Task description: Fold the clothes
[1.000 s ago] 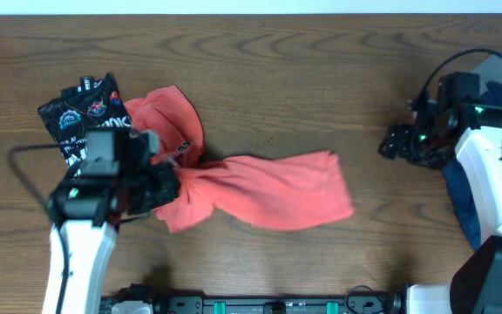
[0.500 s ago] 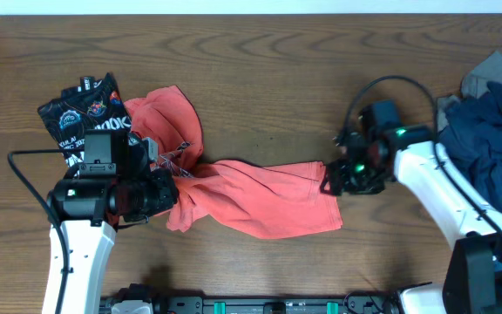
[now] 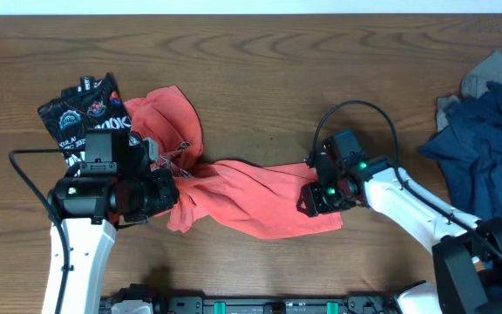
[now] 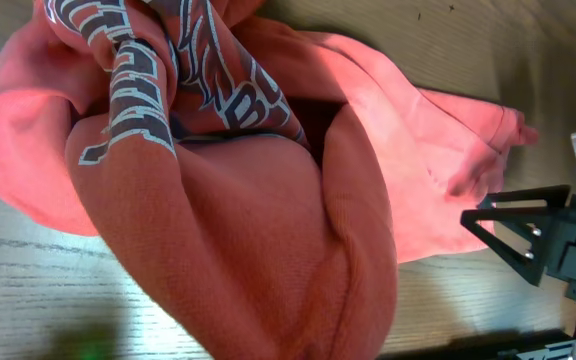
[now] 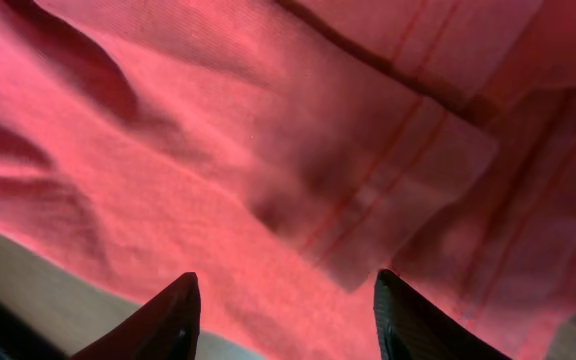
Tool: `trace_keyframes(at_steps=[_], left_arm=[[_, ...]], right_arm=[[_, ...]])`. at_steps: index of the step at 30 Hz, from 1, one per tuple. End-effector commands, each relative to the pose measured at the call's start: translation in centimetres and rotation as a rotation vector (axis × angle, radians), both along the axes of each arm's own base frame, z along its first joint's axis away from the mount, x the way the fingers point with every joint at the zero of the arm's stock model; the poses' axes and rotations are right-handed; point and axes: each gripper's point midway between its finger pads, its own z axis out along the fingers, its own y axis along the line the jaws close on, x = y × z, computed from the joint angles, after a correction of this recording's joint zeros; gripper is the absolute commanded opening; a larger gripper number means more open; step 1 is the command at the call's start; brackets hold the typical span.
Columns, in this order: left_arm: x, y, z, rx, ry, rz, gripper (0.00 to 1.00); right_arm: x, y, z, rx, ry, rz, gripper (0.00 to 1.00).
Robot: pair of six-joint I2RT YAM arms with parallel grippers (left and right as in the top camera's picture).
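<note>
A coral-red T-shirt [image 3: 251, 196] with navy print lies bunched and stretched across the middle of the table. My left gripper [image 3: 171, 187] is shut on its crumpled left end. In the left wrist view the shirt [image 4: 268, 200] covers much of the frame and hides the fingers. My right gripper [image 3: 312, 199] hovers low over the shirt's right end, open. Its two dark fingertips [image 5: 183, 300] straddle the cloth [image 5: 218, 130] near a hem without pinching it. A black printed garment [image 3: 81, 113] lies folded at the far left.
A heap of navy blue clothes [image 3: 486, 148] with a grey piece [image 3: 495, 68] under it sits at the table's right edge. The right arm's black hardware [image 4: 548, 240] shows in the left wrist view. Bare wood surrounds the shirt.
My right arm has swung left from beside the navy heap to the shirt's right end, its jaws narrowing. The left arm has kept still, holding the shirt.
</note>
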Motion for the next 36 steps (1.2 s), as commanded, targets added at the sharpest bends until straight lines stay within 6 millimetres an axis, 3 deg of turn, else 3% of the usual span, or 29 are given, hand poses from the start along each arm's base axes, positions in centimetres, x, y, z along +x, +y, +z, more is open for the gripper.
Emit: trace_keyframes(at_steps=[1,6,9,11,14,16,19,21,23,26,27,29,30,33,36], left_arm=[[0.0,0.2,0.0,0.014,-0.005,-0.011,0.06],[0.0,0.2,0.0,0.014,-0.004,-0.011,0.06],[0.0,0.2,0.0,0.014,-0.004,-0.011,0.06],[0.0,0.2,0.0,0.014,-0.004,-0.011,0.06],[0.0,0.2,0.0,0.014,-0.004,-0.011,0.06],[0.0,0.2,0.0,0.014,-0.005,-0.011,0.06],[0.0,0.2,0.0,0.014,-0.004,-0.011,0.06],[-0.1,0.2,0.0,0.014,-0.002,-0.011,0.06],[-0.1,0.2,0.0,0.014,-0.002,-0.011,0.06],[-0.1,0.2,0.0,0.014,-0.002,-0.011,0.07],[-0.1,0.2,0.0,0.014,-0.001,-0.011,0.06],[-0.1,0.2,0.0,0.014,-0.001,-0.011,0.06],[-0.1,0.2,0.0,0.014,-0.002,-0.011,0.06],[0.0,0.2,0.0,0.014,-0.002,-0.011,0.06],[0.0,0.2,0.0,0.014,-0.003,-0.011,0.06]], right_arm=[[-0.5,0.2,-0.8,0.001,0.01,-0.016,0.53],[0.1,0.5,-1.0,0.02,-0.02,-0.032,0.45],[0.3,0.6,-0.9,0.024,-0.026,-0.037,0.24],[0.3,0.6,-0.9,0.024,-0.026,-0.036,0.01],[0.7,0.7,-0.9,0.026,-0.032,-0.059,0.01],[1.9,1.1,-0.5,0.048,-0.073,-0.088,0.01],[6.7,2.1,2.4,0.134,-0.24,-0.128,0.01],[11.7,1.9,6.6,0.193,-0.405,-0.186,0.01],[16.4,0.5,11.2,0.233,-0.538,-0.287,0.01],[21.2,-3.1,17.0,0.241,-0.667,-0.428,0.02],[21.8,-3.8,18.0,0.241,-0.682,-0.445,0.11],[22.0,-4.8,18.6,0.226,-0.666,-0.466,0.51],[21.4,-4.9,17.9,0.209,-0.634,-0.465,0.65],[18.7,-5.0,14.6,0.118,-0.504,-0.404,0.74],[15.2,-5.9,11.0,-0.005,-0.358,-0.367,0.74]])
